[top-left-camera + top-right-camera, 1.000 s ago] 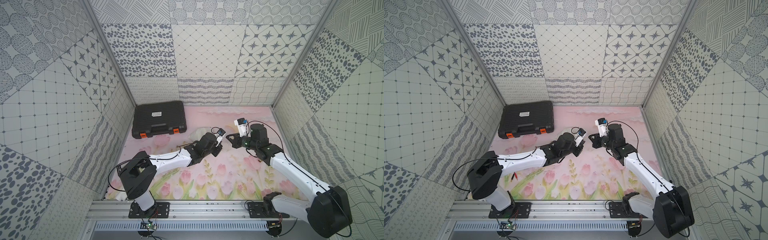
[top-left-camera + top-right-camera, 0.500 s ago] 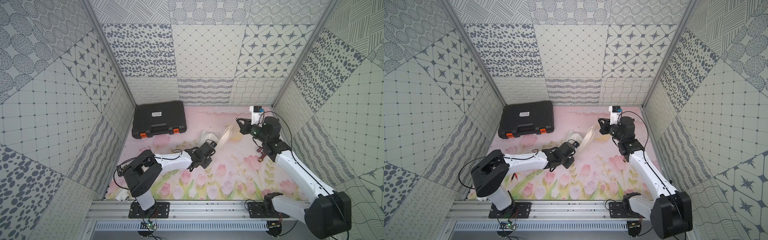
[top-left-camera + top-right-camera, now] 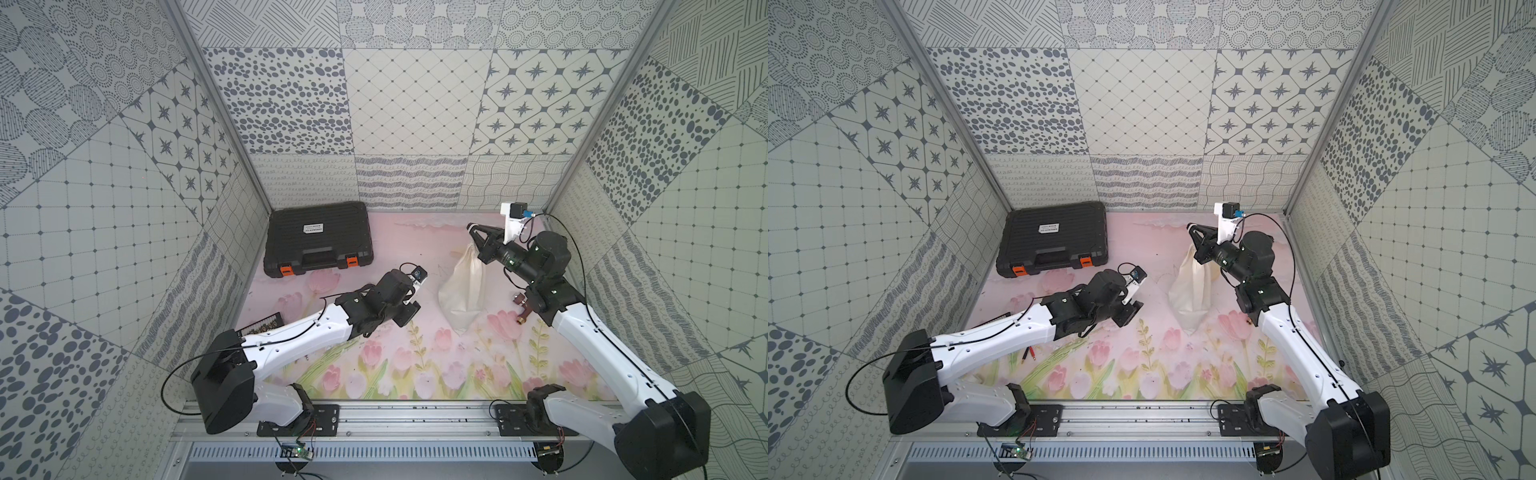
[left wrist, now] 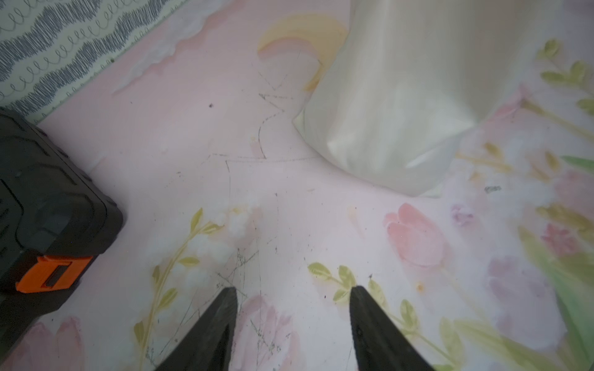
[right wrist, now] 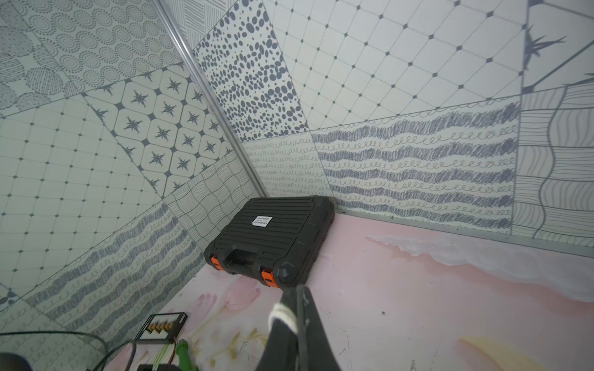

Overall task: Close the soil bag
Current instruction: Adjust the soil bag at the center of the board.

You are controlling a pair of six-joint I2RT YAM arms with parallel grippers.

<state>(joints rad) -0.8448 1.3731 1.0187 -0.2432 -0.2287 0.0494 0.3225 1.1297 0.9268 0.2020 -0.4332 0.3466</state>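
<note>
Tulip-print mat (image 3: 374, 365), black case (image 3: 318, 239) parked at 10 o'clock, latches toward me.

- Change noted: a second ago both pincers were working nose to nose at mid-mat on the soil bag (image 3: 461, 286). They then drew apart, and now the left one has let go.
- Left gripper (image 4: 291, 290): jaws stand well apart with bare mat between them and nothing held. It sits near mat centre, at 9 o'clock of the bag and clear of it.
- Right gripper (image 3: 471, 227): jaws shut, raised at 2 o'clock of the mat. Its wrist view shows a loop of cream cord (image 5: 283, 316) pinched between the fingers.
- Bag position: it hangs from that cord under the right gripper. The neck tapers to a point at the jaws and the body fans out below. The lower corner looks to touch the mat, though I cannot be sure from the top views.
- Reading: I take the opposed pull as finished. The neck looks gathered tight, so the bag is probably closed or close to it. The mouth itself is hidden behind the right fingers, so I cannot confirm.
- Risk: with only one cord held, the bag could swing or slump when I set it down.
</note>
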